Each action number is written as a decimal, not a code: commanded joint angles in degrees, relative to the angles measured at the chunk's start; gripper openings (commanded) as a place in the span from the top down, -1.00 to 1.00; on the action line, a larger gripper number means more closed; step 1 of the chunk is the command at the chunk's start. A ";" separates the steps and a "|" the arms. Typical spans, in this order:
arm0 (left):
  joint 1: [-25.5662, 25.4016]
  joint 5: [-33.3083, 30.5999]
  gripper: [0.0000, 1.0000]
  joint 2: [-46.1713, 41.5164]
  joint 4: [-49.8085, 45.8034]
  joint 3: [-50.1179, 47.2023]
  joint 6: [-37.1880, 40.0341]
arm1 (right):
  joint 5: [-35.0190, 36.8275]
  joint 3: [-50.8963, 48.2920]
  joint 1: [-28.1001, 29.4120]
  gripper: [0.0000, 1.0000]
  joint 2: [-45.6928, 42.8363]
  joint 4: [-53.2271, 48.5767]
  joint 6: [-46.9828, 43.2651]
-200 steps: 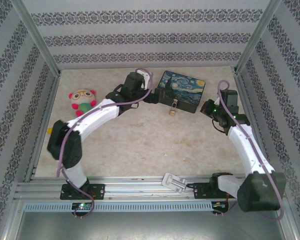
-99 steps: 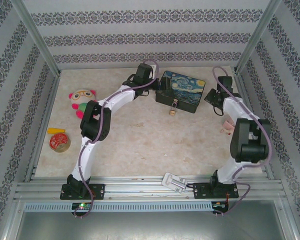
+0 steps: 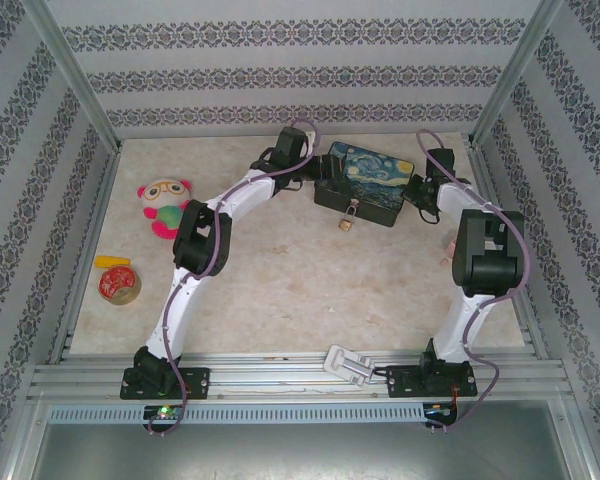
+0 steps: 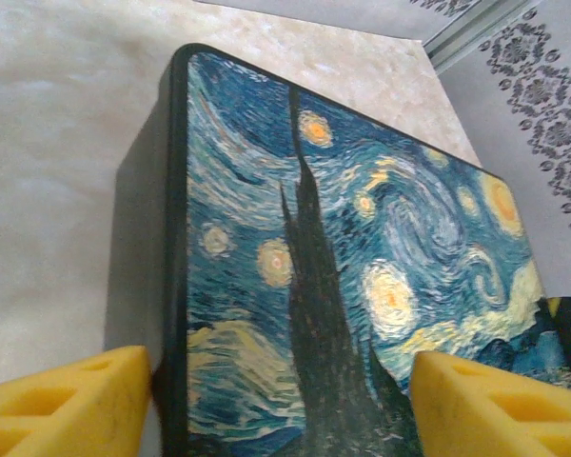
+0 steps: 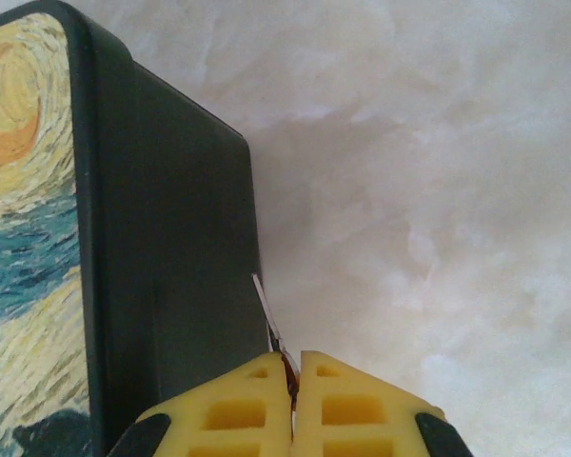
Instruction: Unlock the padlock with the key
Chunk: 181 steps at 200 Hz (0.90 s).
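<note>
Two grippers sit on the tin, one per end. Right gripper [image 5: 292,367]: pads pressed together, pinching the key [image 5: 265,309]. A thin silvery blade pokes out at 12 o'clock, tip just beside the dark side wall of the tin box [image 5: 162,238]. Left gripper [image 4: 276,367]: spread, one yellow pad outside the tin's wall and the other over the painted lid. Can't tell if either pad touches.

From the top view, left is at the tin's 9 o'clock end and right at its 3 o'clock end. The padlock [image 3: 347,217] hangs off the tin's 6 o'clock wall, body low near the counter [image 3: 280,290], well apart from the key. Keyhole too small to make out.

Step in hand, my read: shift and straighten the tin between the grippers. After that, get the key round to the lock.
- Swing the right gripper from 3 to 6 o'clock and drop it low.
- Keep the pinch hard, since a thin blade will likely pivot in foam pads.
- The lock looks free to swing on its shackle, so it'll dodge a push. Line the blade up with the body's axis before feeding it in, slowly.
- Close the left gripper on the tin first so the box can't slide.

Plush toy [image 3: 163,205] and tape roll [image 3: 118,285] are out at 9 o'clock, no interference.
</note>
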 commanded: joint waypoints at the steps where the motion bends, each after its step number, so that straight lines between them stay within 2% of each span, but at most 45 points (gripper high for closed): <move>1: -0.27 3.48 -0.35 -2.21 2.28 -4.53 -1.75 | -4.29 2.03 2.45 1.00 1.43 2.13 -0.69; 38: -0.28 2.47 -0.23 -9.52 8.74 -16.73 -2.62 | -9.23 0.71 5.01 1.00 1.19 5.88 0.31; 80: -0.26 -0.50 -0.06 -20.67 18.08 -35.59 -4.75 | -12.39 -2.56 10.20 1.00 -1.28 10.24 0.87; 137: -0.41 -6.58 -0.06 -34.84 26.89 -57.64 -10.19 | -13.82 -7.07 19.21 1.00 -4.85 14.30 3.08; 181: -1.35 -12.67 -0.12 -44.74 28.19 -68.86 -12.80 | -11.93 -12.79 25.07 1.00 -9.50 17.27 6.29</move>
